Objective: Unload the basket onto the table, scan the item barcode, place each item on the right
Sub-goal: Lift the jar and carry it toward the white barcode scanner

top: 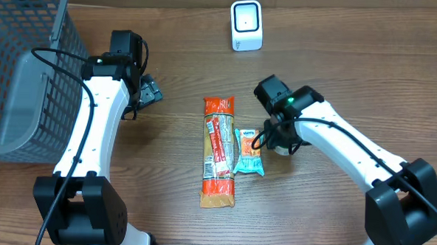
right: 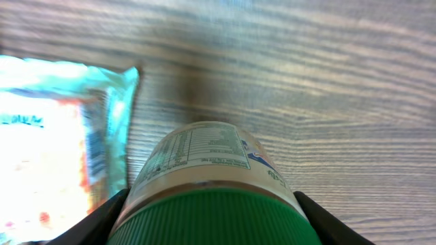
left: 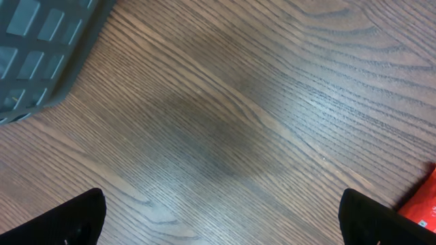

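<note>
Currently your right end effector (right: pixel 211 212) is closed around a bottle (right: pixel 204 153), with one dark finger (right: pixel 109 216) pressed to each side just below its green cap (right: pixel 214 218). The right wrist view looks along the bottle from the cap end, and you can see a pale label with a block of fine print facing up. From overhead the bottle is almost wholly hidden under the wrist, so you cannot tell whether it rests on the tabletop (top: pixel 339 69) or hangs just above it. It sits right of centre, just beside a small teal snack packet (top: pixel 249 152) that lies flat. To that packet's left, alongside it, lies a long orange packet (top: pixel 218 156), stretched lengthwise from far to near. The white scanner (top: pixel 246 25) stands at the far edge, well apart from the bottle and a little to its left as the overhead camera shows it. Your left end effector (top: pixel 147 91) is spread wide and holds nothing. In its wrist view both fingertips sit at the bottom corners with only bare wood between them. It hovers near the grey mesh basket (top: pixel 21 69), whose corner fills the upper left of that view, while a red corner of the long packet shows at the right edge.
</note>
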Robot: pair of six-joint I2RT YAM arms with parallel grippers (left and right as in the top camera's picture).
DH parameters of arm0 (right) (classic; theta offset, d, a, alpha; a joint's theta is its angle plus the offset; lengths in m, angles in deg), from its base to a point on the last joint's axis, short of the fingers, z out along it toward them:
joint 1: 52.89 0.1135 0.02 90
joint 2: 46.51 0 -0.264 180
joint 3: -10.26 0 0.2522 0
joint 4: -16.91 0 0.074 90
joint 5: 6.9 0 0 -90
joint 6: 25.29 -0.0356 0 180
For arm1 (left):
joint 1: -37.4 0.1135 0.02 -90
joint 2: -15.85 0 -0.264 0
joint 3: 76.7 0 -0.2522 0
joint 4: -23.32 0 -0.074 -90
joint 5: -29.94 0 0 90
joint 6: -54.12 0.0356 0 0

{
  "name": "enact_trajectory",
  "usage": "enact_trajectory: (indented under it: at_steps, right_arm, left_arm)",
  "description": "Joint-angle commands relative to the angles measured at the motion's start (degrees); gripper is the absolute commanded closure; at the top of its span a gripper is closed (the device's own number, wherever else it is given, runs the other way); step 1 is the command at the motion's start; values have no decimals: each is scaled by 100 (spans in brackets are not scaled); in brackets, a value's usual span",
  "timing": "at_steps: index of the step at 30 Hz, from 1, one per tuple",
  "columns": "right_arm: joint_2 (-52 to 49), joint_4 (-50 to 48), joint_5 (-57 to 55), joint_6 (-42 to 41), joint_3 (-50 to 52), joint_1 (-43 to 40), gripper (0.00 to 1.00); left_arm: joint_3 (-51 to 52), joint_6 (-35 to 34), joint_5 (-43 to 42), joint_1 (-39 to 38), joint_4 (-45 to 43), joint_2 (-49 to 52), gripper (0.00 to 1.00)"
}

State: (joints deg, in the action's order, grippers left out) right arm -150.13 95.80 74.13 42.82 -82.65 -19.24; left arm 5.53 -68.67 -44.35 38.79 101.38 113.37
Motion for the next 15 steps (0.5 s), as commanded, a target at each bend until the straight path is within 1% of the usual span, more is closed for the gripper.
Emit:
enact_trajectory:
  at_steps: [1,6,11,15]
  right_arm:
    - [348,59,315,278,-417,-83,86]
    - [605,483,483,317,-997,-168,85]
    - [610,1340,483,315,-2118,-190,85]
    - [601,1849,505,308,-3077,-190,85]
  left_arm:
    - [-85,66,79,-33,-4,-109,0]
    - [-85,68,79,-31,-2,-109,0]
    - [-85,68,79,-33,-4,-109,0]
    - [-85,68,79,-33,-4,-109,0]
